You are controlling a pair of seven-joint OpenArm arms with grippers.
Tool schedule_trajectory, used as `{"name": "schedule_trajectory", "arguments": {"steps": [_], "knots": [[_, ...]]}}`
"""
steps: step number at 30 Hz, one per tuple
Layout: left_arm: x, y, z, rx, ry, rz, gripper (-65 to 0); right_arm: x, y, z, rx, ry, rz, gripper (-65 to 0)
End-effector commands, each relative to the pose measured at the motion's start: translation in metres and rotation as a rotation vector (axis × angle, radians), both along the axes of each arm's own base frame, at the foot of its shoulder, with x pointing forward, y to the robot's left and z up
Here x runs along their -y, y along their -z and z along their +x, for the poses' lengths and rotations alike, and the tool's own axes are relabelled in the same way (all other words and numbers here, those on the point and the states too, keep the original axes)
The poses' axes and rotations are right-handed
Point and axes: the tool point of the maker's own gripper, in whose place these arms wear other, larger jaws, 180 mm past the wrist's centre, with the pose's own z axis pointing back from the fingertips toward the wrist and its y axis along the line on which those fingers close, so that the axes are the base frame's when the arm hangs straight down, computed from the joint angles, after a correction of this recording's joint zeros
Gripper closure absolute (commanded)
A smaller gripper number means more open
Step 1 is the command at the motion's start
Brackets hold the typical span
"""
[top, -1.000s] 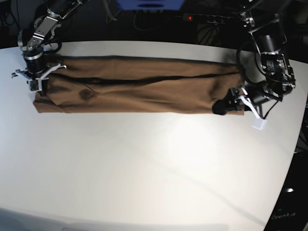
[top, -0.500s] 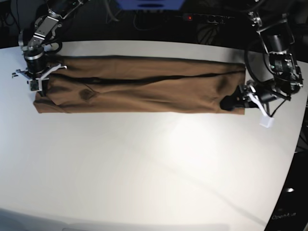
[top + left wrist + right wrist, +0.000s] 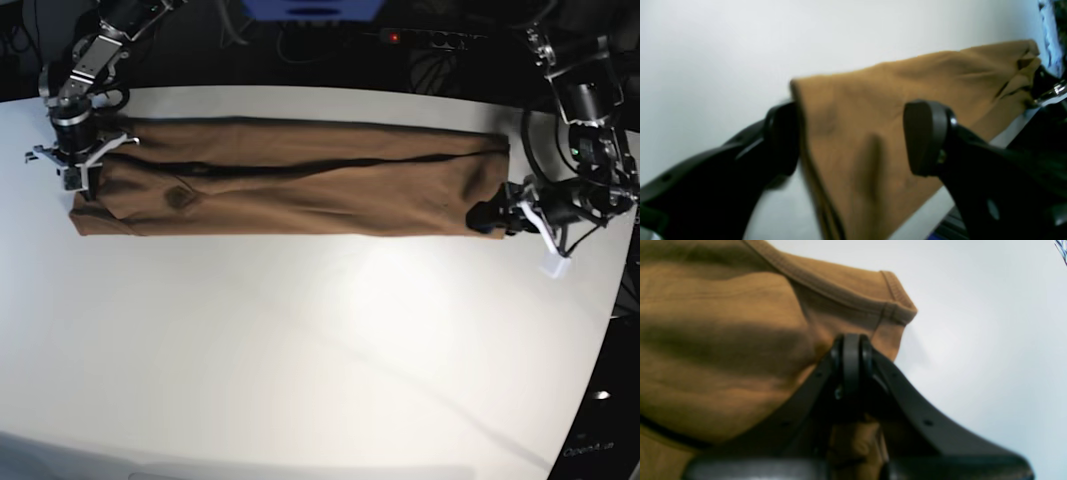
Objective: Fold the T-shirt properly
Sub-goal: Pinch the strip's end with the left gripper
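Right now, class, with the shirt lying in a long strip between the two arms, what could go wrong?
1. The left claw stands open around the shirt end; closing carelessly could catch only some layers.
2. The right claw is shut on the other end; pulling could stretch or skew the strip.
3. The shirt's far edge lies near the table edge.

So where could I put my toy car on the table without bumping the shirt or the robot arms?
The wide white stretch of table in front of the T-shirt is bare, from the shirt's near edge to the table's near edge. It is crowded at the two ends: the right gripper pinches one end, and the left gripper straddles the other with its jaws open.
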Motion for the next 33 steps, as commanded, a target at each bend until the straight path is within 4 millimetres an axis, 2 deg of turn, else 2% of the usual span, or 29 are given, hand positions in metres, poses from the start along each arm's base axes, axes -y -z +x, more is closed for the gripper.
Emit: {"name": "schedule_trajectory", "arguments": {"steps": [1, 3, 7, 9, 11, 17, 23, 25, 33], "knots": [[-0.124, 0.048, -0.171, -0.821, 0.429, 0.857, -49.3, -0.003, 0.019, -0.015, -0.120, -0.013, -0.008, -0.3], [-0.110, 0.053, -0.170, -0.812, 0.462, 0.847, -49.3, -0.002, 0.019, -0.015, -0.120, -0.012, -0.008, -0.3], [-0.108, 0.056, -0.175, -0.824, 0.496, 0.852, -49.3, -0.001, 0.020, -0.017, -0.128, -0.012, -0.013, -0.3], [-0.110, 0.056, -0.184, -0.842, 0.507, 0.858, -49.3, -0.001, 0.020, -0.017, -0.131, -0.012, -0.016, -0.3], [-0.127, 0.050, -0.191, -0.872, 0.514, 0.910, -49.3, -0.001, 0.020, -0.017, -0.131, -0.012, -0.016, -0.3], [-0.173, 0.025, -0.195, -0.947, 0.531, 1.072, -49.3, -0.004, 0.022, -0.017, -0.130, -0.011, -0.007, -0.3], [-0.197, 0.007, -0.199, -0.988, 0.456, 1.125, -49.3, -0.007, 0.022, -0.017, -0.130, -0.014, -0.002, -0.3], [-0.201, 0.000, -0.191, -0.968, 0.434, 1.155, -49.3, -0.007, 0.022, -0.017, -0.130, -0.014, -0.002, -0.3], [-0.207, -0.007, -0.190, -0.978, 0.445, 1.203, -49.3, -0.008, 0.022, -0.016, -0.128, -0.015, -0.002, -0.3]]}}
